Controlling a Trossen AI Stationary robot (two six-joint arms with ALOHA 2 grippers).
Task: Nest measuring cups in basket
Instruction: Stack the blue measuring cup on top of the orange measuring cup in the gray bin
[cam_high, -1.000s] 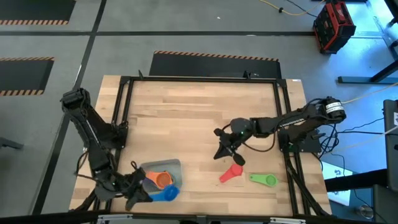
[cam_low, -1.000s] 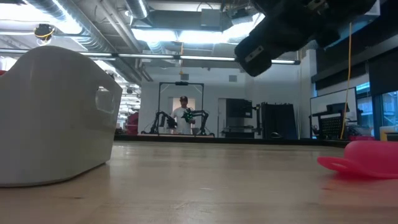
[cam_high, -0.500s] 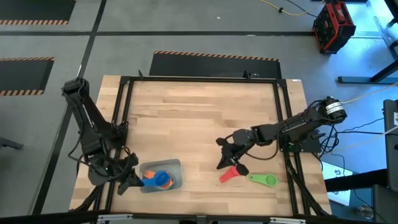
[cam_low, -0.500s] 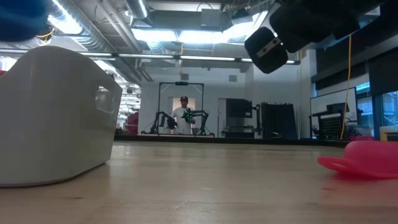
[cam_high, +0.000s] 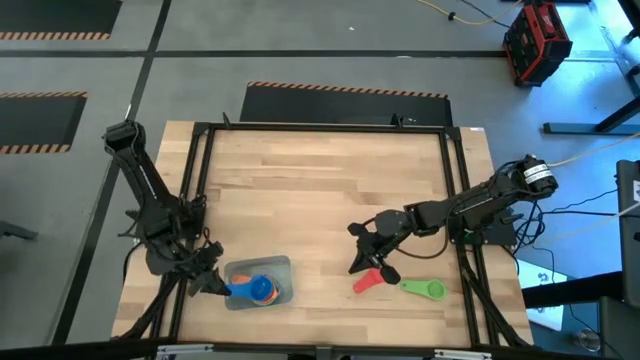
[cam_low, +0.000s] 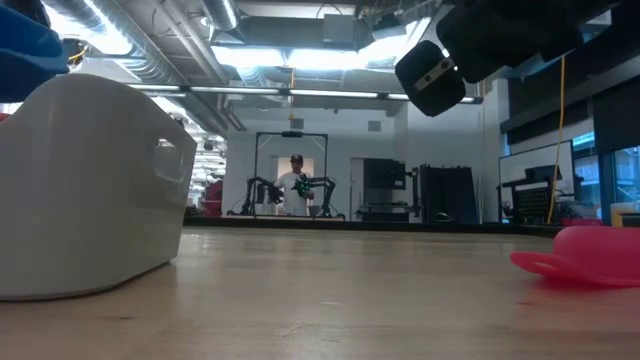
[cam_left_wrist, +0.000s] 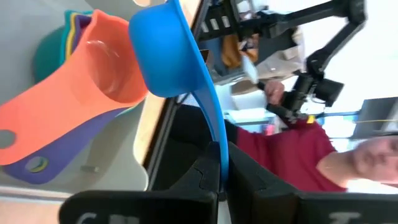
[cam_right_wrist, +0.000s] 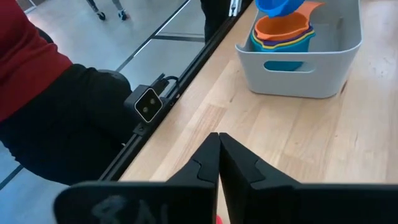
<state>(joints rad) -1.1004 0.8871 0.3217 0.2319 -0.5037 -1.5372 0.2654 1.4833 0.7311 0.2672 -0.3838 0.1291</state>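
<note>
The pale basket (cam_high: 275, 270) stands near the table's front edge, left of the middle. It holds a nested stack of measuring cups with the orange cup (cam_left_wrist: 93, 74) on top. My left gripper (cam_high: 215, 285) is at the basket's left side, shut on the blue cup (cam_high: 252, 290), which hovers over the stack. My right gripper (cam_high: 365, 262) is shut on nothing, just above and beyond the pink cup (cam_high: 372, 281). The pink cup and the green cup (cam_high: 425, 289) lie on the wood. My left gripper pinches the blue cup's flat handle at its free end (cam_left_wrist: 219, 163) between the two fingers. The fingers come nearly level from the table's left and lie along the handle. The bowl (cam_left_wrist: 161, 56) reaches out over the orange cup, above the basket's rim (cam_low: 90, 85).
Black frame rails run round the table top (cam_high: 330, 180). A small camera (cam_right_wrist: 148, 104) sits at the front edge. A person in a red top (cam_left_wrist: 292, 155) stands beyond that edge. Bare wood lies between the basket and the pink cup.
My left gripper has carried the blue cup from the basket's near right corner toward the table's left and far side, so it now hangs over the stack. My right gripper has moved toward the near edge, to above the pink cup, then stopped.
</note>
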